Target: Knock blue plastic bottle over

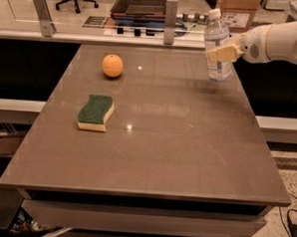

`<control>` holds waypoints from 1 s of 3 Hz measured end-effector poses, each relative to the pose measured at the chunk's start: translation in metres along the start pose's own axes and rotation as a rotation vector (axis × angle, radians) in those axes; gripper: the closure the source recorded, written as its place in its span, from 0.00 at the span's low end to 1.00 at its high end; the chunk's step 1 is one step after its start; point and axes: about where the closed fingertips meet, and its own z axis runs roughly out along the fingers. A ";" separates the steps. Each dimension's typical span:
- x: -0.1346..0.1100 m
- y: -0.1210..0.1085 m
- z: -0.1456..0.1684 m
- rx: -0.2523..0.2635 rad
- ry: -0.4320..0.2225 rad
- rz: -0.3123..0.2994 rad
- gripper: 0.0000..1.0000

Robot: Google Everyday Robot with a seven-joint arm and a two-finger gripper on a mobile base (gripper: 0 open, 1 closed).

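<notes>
The blue plastic bottle [217, 40], clear with a white cap and pale label, leans to the left near the table's far right corner. My gripper [223, 52] reaches in from the right on a white arm [277, 42]. It lies across the front of the bottle's middle and touches it. The bottle's base is close to the table's right edge.
An orange ball [112, 66] sits at the far left of the brown table [151, 160]. A green and yellow sponge [96, 112] lies left of the middle. Two metal posts [170, 14] and a counter stand behind the table's far edge.
</notes>
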 end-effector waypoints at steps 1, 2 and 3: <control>-0.004 0.004 -0.017 0.021 0.090 -0.032 1.00; -0.001 0.016 -0.023 0.017 0.167 -0.058 1.00; 0.010 0.030 -0.022 -0.008 0.251 -0.070 1.00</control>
